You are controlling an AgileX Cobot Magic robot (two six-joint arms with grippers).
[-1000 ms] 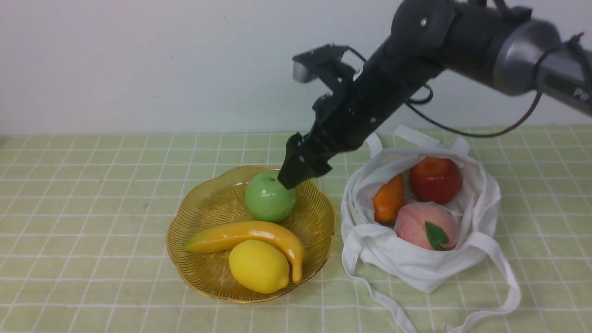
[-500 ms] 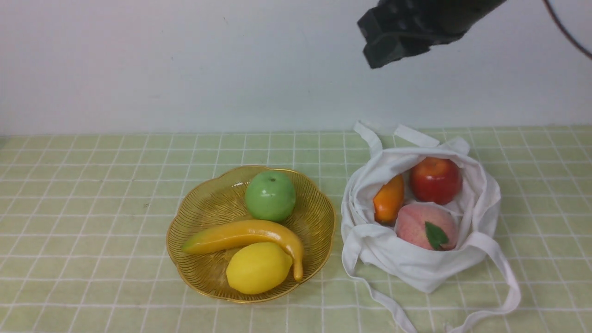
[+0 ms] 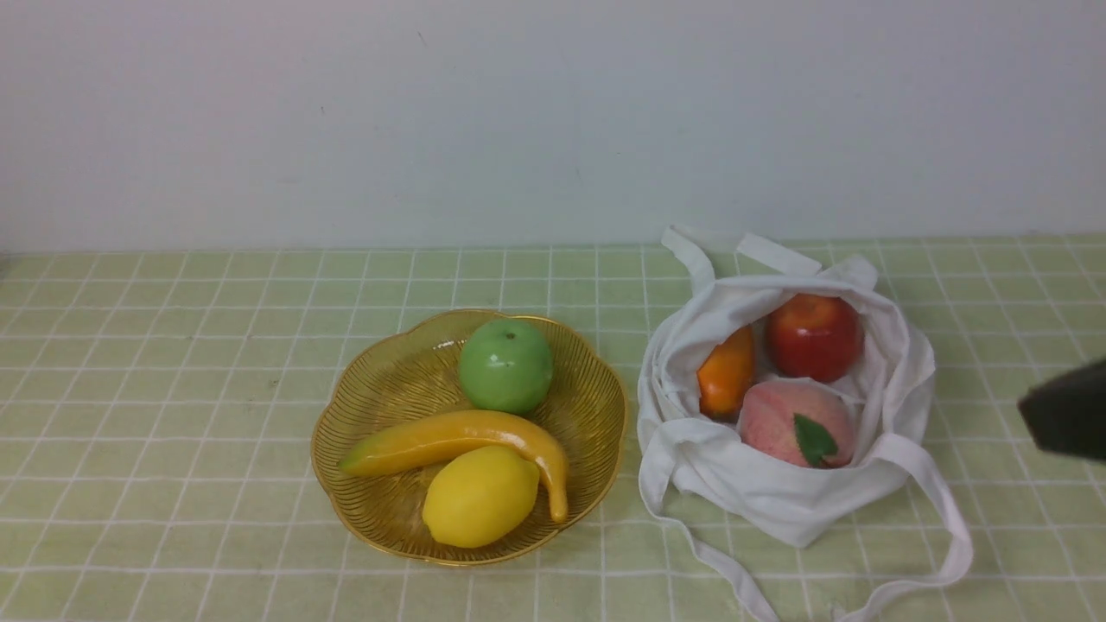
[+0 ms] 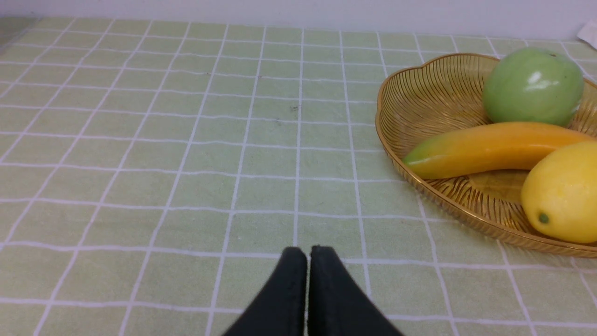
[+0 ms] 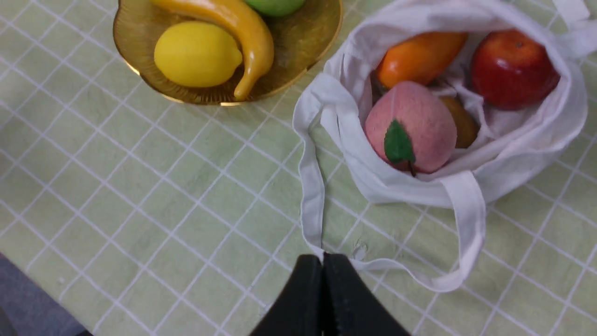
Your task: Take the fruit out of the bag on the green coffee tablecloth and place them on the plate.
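Observation:
The amber plate (image 3: 346, 406) on the green coffee tablecloth (image 3: 173, 389) holds a banana (image 3: 458, 436), a green apple (image 3: 505, 365) and a lemon (image 3: 479, 497). To its right lies the open white bag (image 3: 778, 501). Inside are a red apple (image 3: 814, 337), a peach (image 3: 786, 419) and an orange oblong fruit (image 3: 726, 371). A brownish fruit (image 5: 461, 123) shows under the peach. My right gripper (image 5: 322, 259) is shut and empty above the bag's strap (image 5: 311, 186). Only a dark blur of that arm (image 3: 1067, 419) enters the front view. My left gripper (image 4: 308, 252) is shut and empty over bare cloth beside the plate (image 4: 419, 93).
A pale wall runs along the back of the table. The bag's long straps (image 3: 942, 553) trail over the cloth toward the near edge. The table's near edge (image 5: 28, 298) shows in the right wrist view.
My right gripper left the green apple in the plate, rose out of the front view, swung right beyond the bag and shut. The banana and lemon shifted slightly.

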